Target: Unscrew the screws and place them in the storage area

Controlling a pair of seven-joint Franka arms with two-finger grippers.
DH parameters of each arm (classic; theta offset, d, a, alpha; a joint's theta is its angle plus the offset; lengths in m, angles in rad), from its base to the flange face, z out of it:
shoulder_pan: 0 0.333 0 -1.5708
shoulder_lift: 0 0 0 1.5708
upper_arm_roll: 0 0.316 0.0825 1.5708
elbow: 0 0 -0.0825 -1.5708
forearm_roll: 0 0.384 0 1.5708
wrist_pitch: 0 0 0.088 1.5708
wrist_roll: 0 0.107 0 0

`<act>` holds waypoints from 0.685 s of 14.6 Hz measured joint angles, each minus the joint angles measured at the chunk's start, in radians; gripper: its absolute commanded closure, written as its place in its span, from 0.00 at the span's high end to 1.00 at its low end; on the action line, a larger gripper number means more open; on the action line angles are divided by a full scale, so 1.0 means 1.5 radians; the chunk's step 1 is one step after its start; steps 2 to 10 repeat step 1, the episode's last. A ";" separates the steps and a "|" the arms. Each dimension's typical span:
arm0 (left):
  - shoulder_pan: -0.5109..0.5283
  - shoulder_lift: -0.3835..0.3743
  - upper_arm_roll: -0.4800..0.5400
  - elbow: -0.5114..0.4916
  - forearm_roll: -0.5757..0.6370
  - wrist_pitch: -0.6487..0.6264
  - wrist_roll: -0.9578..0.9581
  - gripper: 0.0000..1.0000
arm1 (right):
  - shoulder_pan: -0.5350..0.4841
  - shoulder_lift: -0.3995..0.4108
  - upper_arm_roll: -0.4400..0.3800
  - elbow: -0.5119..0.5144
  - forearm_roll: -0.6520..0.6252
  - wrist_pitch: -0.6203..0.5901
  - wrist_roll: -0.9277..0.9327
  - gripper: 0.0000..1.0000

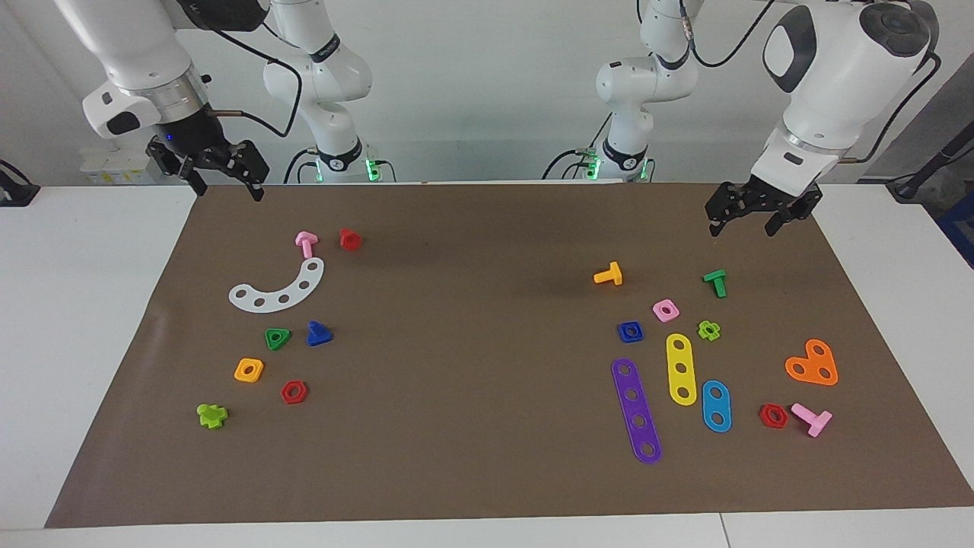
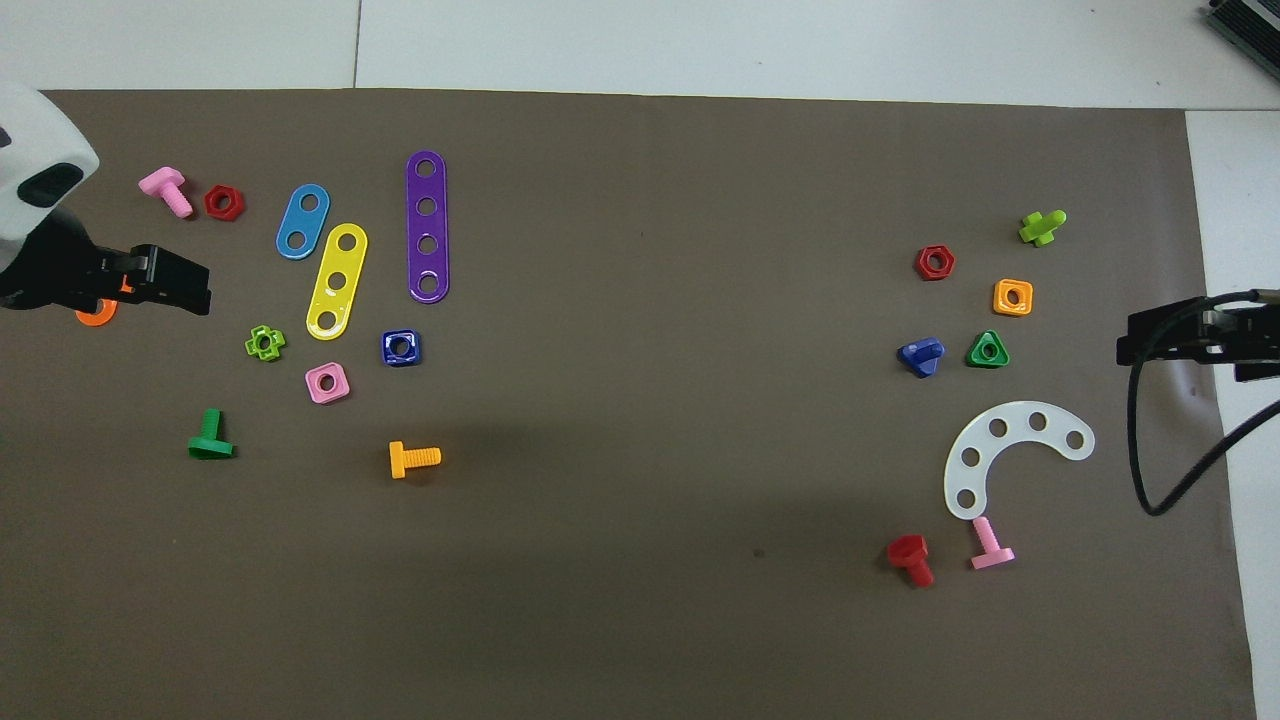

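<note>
Two high cameras — facing and overhead — share the brown mat [image 1: 487, 426].

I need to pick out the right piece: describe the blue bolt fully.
The blue bolt is a small dark-blue piece of glossy plastic with a triangular head and a short stub. It stands on its flat head, stub up, on the brown mat, toward the right arm's end, beside the green triangular nut but apart from it. Nothing touches it but the mat.
</note>
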 measured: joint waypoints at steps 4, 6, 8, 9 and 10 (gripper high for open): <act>0.000 0.000 0.001 0.000 0.000 0.000 0.000 1.00 | 0.000 0.000 0.001 0.000 0.000 0.000 0.000 1.00; 0.000 0.000 0.001 0.000 0.000 0.000 0.000 1.00 | 0.000 0.000 0.001 0.000 0.000 0.000 0.000 1.00; 0.000 0.000 0.001 0.000 0.000 0.000 0.000 1.00 | 0.000 0.000 0.001 0.000 0.000 0.000 0.000 1.00; 0.000 0.000 0.001 0.000 0.000 0.000 0.000 1.00 | 0.000 0.000 0.001 0.000 0.000 0.000 0.000 1.00; 0.000 0.000 0.001 0.000 0.000 0.000 0.000 1.00 | 0.000 0.000 0.001 0.000 0.000 0.000 0.000 1.00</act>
